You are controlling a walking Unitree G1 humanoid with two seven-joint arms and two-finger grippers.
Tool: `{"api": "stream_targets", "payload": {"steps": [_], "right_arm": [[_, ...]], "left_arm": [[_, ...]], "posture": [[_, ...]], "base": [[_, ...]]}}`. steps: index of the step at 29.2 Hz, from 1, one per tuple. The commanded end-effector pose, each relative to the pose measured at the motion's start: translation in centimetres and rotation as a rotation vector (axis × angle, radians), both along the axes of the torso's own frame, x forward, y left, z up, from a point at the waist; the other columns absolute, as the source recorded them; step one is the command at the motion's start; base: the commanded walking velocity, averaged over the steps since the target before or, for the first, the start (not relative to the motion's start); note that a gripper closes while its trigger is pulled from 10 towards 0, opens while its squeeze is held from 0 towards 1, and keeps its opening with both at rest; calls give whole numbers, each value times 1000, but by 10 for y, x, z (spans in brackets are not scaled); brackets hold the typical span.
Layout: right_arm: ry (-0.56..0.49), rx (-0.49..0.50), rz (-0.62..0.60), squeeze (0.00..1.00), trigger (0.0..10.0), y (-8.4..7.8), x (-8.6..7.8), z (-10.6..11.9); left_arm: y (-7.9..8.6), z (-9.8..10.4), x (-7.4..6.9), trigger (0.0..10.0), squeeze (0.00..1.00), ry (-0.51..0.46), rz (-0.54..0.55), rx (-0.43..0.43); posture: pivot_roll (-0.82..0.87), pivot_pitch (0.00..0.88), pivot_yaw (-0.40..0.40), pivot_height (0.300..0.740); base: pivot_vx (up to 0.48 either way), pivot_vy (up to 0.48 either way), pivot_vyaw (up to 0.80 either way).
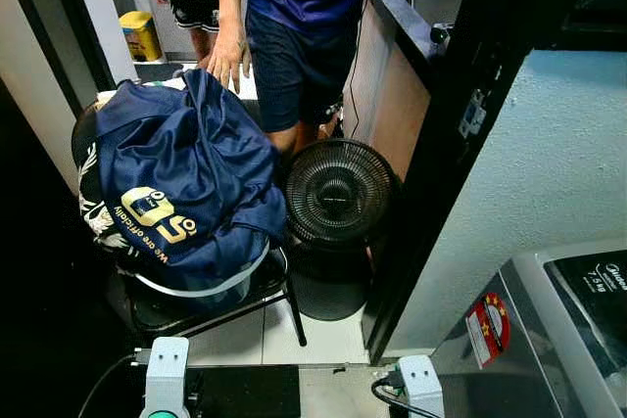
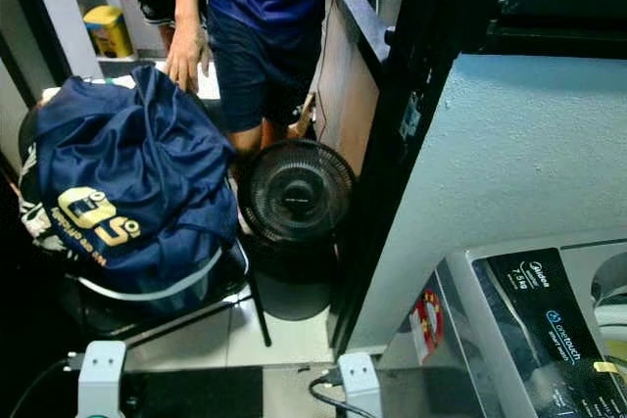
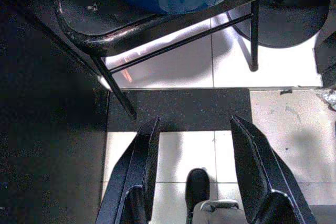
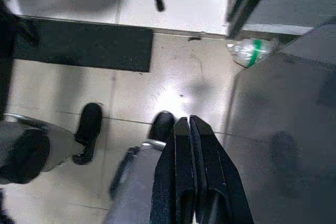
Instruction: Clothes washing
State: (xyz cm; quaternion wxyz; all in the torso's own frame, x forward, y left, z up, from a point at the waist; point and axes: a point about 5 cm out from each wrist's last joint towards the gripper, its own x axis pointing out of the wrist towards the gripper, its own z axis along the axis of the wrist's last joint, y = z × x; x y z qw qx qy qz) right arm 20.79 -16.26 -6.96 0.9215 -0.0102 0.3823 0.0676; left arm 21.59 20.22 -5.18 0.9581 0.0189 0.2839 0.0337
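Note:
A navy blue garment with yellow print is heaped over a white-rimmed basket on a black chair ahead on my left. The grey top-loading washing machine stands at my lower right, close by. My left gripper hangs open over the floor near the chair's front leg, nothing between its fingers. My right gripper points down at the floor beside the machine's grey side, its fingers shut and holding nothing.
A person in a blue shirt stands behind the chair, one hand resting on the garment. A black fan sits between the chair and a dark post. A black mat and a plastic bottle lie on the floor.

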Motion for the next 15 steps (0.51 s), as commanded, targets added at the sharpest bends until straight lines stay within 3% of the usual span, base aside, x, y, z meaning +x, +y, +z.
{"api": "stream_targets", "payload": {"steps": [1,5,8,10,15], "right_arm": [[22,-19,-7,0,10000,-6,-5,-3],[15,-36,-29,0,10000,-33,-7,0],[16,-34,-50,0,10000,-40,-8,1],[17,-34,-54,0,10000,-41,-8,1],[16,-19,-59,0,10000,-25,-8,-2]], "left_arm": [[-4,-6,-7,10000,0,31,-10,-4],[-4,-7,-9,10000,0,36,-10,-4],[-6,-8,-11,10000,0,39,-21,2],[-6,-8,-11,10000,0,40,-24,3],[-5,-7,-11,10000,0,21,27,-17]], "posture": [[102,0,32,740],[94,0,39,740],[99,0,35,740],[99,0,35,740],[101,0,36,740]], "base": [[0,0,0],[0,0,0],[0,0,0],[0,0,0],[0,0,0]]}}
